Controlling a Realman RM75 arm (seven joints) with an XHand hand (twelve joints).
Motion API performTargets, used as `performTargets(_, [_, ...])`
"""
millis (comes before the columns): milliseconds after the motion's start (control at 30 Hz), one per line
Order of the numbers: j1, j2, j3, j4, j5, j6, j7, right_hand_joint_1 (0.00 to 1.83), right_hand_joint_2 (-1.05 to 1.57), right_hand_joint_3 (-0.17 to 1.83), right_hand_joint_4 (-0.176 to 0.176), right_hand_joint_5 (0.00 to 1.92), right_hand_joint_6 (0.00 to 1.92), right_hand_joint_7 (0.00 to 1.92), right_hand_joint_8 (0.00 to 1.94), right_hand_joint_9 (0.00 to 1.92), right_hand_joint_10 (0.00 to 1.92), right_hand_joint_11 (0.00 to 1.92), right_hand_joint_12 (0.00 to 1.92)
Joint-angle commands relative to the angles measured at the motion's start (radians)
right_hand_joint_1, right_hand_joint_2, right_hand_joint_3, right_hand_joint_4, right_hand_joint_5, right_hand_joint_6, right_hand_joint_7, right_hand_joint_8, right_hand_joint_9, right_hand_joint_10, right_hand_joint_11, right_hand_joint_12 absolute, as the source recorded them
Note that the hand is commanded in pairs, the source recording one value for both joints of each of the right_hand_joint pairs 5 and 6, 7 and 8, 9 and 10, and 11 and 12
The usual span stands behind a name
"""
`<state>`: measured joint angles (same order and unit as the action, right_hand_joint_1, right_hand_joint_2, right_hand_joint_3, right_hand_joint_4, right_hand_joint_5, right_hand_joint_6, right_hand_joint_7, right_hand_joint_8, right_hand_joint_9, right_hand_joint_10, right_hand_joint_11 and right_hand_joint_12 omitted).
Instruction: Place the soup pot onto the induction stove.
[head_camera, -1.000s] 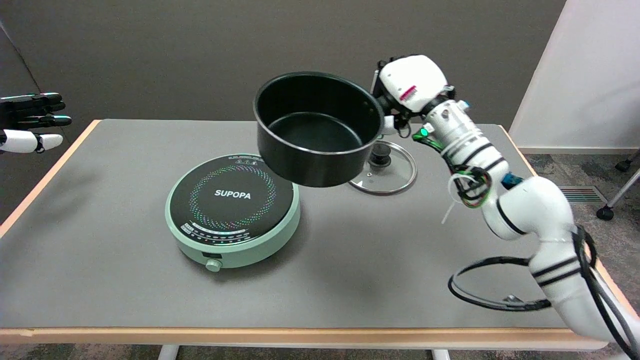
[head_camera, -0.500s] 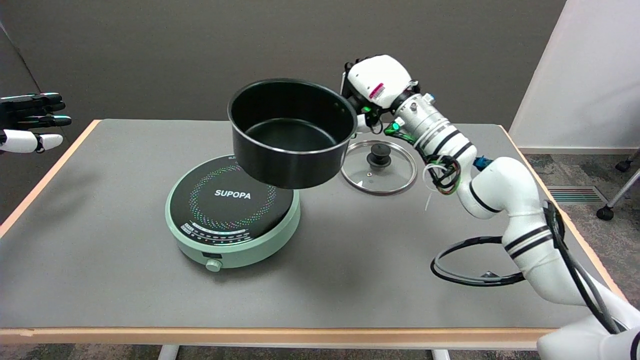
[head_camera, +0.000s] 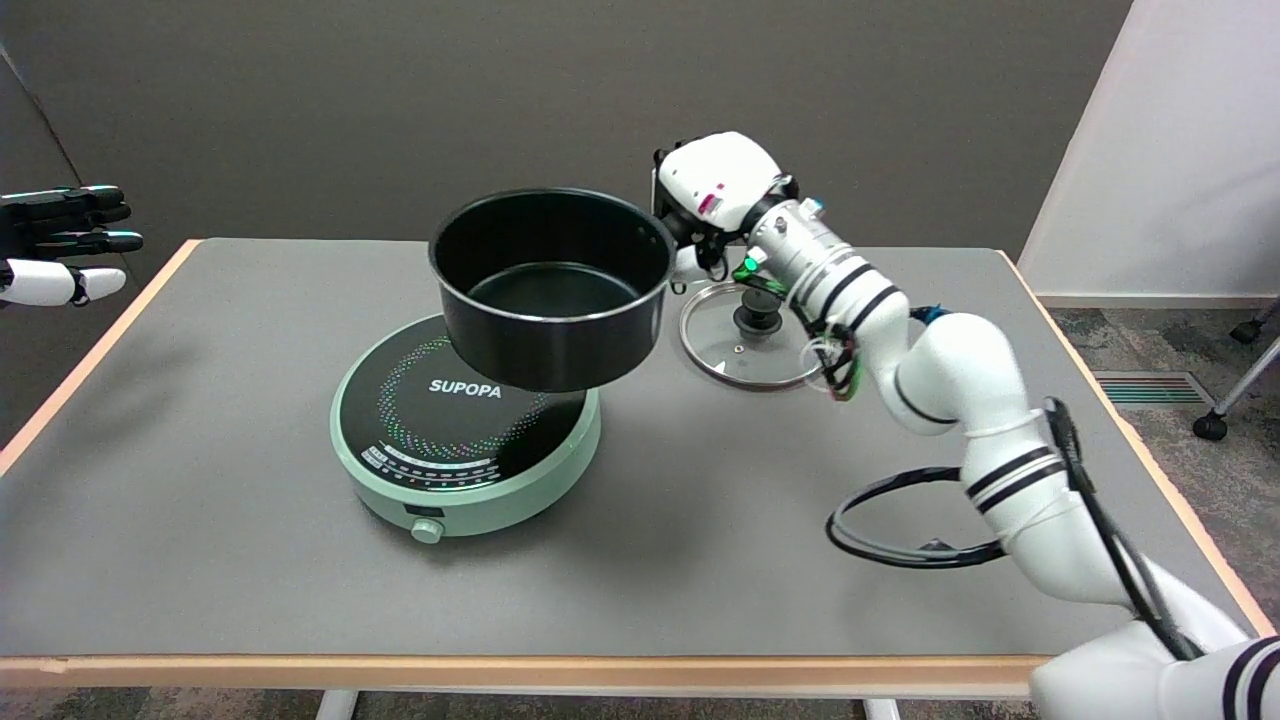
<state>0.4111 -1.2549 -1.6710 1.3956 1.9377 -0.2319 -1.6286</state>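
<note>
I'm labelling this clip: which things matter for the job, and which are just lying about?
Job: pot, held in the air by the right hand; stove.
Lying about: glass lid on the table; idle left hand.

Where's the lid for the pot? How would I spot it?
Look at the grey table, just right of the green induction stove. The glass lid lies flat there, under the right arm. It's see-through with a black knob, unlike the black soup pot.

Even, soft overhead light, sharp focus, faint shadows on the table (head_camera: 200, 520).
</note>
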Motion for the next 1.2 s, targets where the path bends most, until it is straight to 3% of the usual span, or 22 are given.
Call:
performTargets(33, [0.034,-0.354,-0.014,-0.116,-0.537,0.337,0.17,0.99,1.2,0.8,-0.059,1.85,1.85,1.85,1.85,1.85,1.85,1.85,1.85])
performTargets(333, [0.014,-0.511,-0.091,-0.131,-0.585,0.528,0.062,1.0,1.23,0.77,-0.058,1.85,1.85,1.85,1.85,1.85,1.85,1.85,1.85])
performTargets(667, [-0.029,-0.55,-0.275,-0.041,-0.586,0.691,-0.092,0.99,1.26,0.74,-0.057,1.85,1.85,1.85,1.85,1.85,1.85,1.85,1.85])
performTargets(1200, [-0.046,-0.592,-0.288,-0.127,-0.58,0.787,-0.102,0.99,1.28,0.73,-0.058,1.85,1.85,1.85,1.85,1.85,1.85,1.85,1.85])
